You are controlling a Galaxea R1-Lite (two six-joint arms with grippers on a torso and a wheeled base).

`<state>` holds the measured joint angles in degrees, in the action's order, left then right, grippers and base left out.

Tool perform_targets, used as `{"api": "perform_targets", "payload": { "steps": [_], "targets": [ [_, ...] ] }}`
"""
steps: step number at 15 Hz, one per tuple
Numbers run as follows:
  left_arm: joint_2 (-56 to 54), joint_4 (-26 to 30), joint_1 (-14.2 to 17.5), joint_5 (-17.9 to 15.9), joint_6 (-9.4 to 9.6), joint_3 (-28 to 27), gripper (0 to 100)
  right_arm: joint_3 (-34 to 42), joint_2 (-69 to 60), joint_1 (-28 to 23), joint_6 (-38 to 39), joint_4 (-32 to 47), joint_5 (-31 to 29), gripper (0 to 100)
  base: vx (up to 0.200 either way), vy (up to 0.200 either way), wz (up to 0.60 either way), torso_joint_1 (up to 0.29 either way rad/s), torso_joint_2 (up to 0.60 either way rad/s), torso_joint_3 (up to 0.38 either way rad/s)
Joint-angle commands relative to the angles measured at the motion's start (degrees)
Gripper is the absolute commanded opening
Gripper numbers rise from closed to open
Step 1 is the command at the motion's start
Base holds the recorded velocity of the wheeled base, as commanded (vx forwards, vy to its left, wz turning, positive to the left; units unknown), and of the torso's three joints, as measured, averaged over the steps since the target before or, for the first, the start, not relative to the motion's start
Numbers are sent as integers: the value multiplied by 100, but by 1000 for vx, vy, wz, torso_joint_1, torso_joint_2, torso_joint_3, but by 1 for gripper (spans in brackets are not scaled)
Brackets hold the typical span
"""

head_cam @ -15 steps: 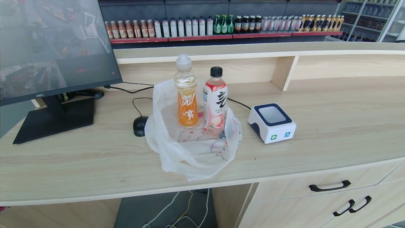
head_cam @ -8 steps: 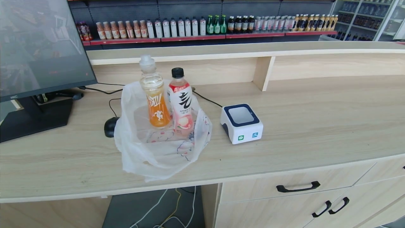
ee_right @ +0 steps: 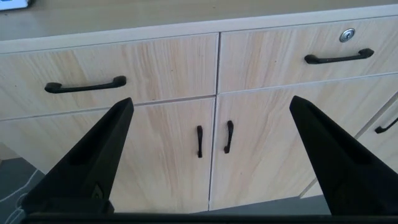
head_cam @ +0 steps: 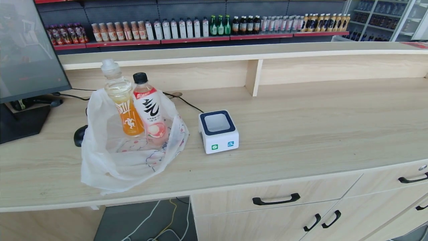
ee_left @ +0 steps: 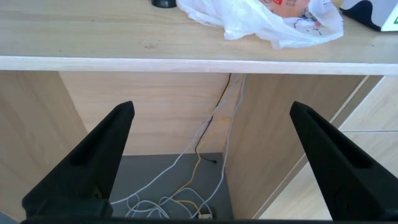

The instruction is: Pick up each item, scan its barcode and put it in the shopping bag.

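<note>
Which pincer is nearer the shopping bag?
Left. The left pincer sits low before the counter, just below the shopping bag at its edge; the right pincer faces the drawers and cabinet doors farther along.

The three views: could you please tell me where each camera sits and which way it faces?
Head view: on the robot's head, looking forward and down at the counter, shopping bag and scanner.
Left wrist view: low before the counter, facing its edge and the cables beneath; open left gripper frames it.
Right wrist view: low, facing the drawers and cabinet doors; open right gripper frames it.
Shared: head and left wrist both show the shopping bag.
</note>
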<state>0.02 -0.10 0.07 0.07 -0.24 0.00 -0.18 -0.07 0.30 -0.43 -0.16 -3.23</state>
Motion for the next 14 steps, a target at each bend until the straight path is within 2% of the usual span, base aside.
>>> {"api": "perform_targets", "payload": {
  "steps": [1,4,14],
  "targets": [
    [-2,-8,1,1,-2,0,100,1,7,5,8,-2,-2,100,0,-200,0,-2,-2,2],
    [-2,-8,1,1,7,0,100,1,7,5,25,-2,-2,100,0,-200,0,-1,2,1],
    [-2,-8,1,-7,42,0,100,1,7,5,25,-2,-2,100,0,0,0,0,0,0]
  ]
}}
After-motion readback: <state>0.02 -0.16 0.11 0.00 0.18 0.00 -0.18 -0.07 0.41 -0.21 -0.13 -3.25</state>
